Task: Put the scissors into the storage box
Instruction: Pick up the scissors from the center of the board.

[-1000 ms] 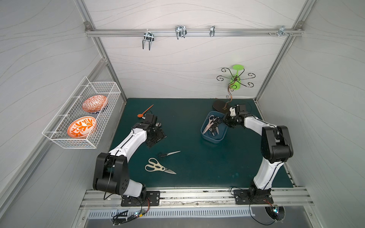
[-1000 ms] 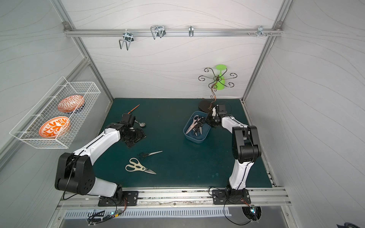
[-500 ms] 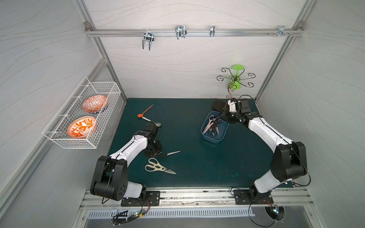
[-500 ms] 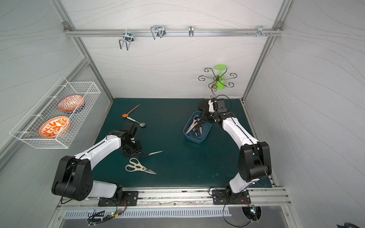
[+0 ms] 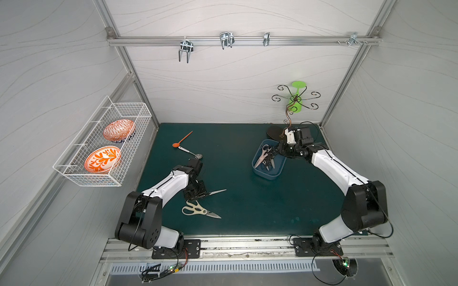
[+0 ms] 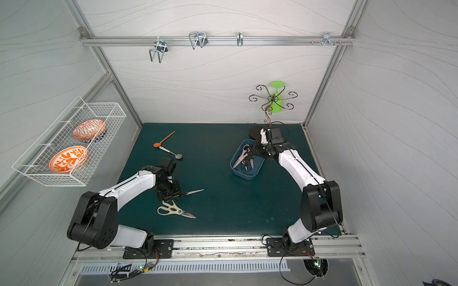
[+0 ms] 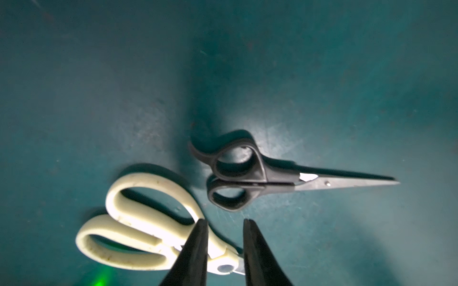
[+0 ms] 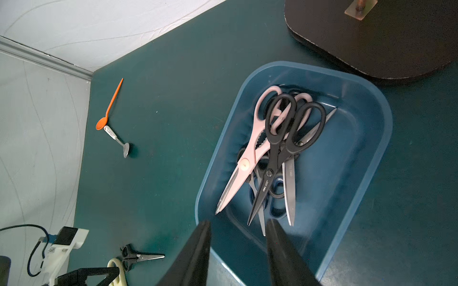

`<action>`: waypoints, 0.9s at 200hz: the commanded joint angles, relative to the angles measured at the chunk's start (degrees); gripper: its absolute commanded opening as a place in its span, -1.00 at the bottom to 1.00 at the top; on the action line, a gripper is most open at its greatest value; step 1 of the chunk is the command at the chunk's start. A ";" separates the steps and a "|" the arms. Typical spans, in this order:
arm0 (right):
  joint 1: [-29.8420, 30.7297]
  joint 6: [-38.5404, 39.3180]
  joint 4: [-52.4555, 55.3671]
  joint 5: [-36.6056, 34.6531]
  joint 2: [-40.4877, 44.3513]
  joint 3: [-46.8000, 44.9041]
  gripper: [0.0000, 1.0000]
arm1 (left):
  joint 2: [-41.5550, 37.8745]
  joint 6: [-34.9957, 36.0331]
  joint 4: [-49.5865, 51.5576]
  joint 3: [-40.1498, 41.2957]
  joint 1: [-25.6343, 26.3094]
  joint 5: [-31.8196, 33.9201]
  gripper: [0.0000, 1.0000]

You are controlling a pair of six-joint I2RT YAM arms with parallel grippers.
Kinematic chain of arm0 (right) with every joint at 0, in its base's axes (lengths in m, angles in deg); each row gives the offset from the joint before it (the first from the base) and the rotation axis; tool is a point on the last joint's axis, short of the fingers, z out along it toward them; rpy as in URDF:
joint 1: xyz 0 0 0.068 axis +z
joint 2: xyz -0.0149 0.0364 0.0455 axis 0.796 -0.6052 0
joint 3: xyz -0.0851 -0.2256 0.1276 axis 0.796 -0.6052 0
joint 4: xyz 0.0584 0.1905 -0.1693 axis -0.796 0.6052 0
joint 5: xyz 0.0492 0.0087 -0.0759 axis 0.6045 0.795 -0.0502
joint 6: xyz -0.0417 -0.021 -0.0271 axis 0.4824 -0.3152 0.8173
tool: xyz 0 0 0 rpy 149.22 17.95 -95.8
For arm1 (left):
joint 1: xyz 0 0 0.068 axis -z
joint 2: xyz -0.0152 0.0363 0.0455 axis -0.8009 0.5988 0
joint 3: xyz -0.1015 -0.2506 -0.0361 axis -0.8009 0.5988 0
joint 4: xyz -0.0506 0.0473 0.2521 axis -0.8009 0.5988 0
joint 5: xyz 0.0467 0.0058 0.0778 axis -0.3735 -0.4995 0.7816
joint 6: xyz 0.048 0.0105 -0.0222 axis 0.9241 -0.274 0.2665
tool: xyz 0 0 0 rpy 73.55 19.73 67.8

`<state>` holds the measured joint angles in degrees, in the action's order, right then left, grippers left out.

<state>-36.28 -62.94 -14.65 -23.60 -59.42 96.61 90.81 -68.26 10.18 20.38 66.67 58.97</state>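
Left gripper is down low over the teal mat, jaws a narrow gap apart, nothing clamped, just mat and the neck of the cream-handled shears showing between the fingertips. Right beyond those tips lies the small black-handled scissors, blades closed, flat on the mat, its handles just beside the cream loops. In both top views the gripper's body covers the black handles and only the blade pokes out. Across the mat, the right gripper hangs above one end of the storage box, jaws apart and empty. Inside the box there's a heap: pink-handled shears lying lengthwise, a long black-handled pair on top, more pairs half buried underneath. Near the back of the mat, the orange spoon has its bowl right by the handle of the metal spoon, well apart from both grippers
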 commanded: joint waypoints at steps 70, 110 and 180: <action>0.31 1.00 1.34 -0.92 1.78 -2.21 -0.18 | 9.47 6.09 -0.09 -9.52 -1.64 4.84 -0.60; 0.32 1.11 1.11 -1.20 1.66 -2.20 -0.18 | 9.50 7.53 -0.58 -8.47 -1.67 4.92 -0.60; 0.31 1.26 1.76 -1.77 1.80 -2.02 -0.18 | 11.56 8.38 -0.05 -8.66 -1.58 5.55 -0.61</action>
<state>-36.26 -62.72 -14.15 -24.37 -59.22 94.55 101.13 -60.89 9.61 12.18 65.20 63.71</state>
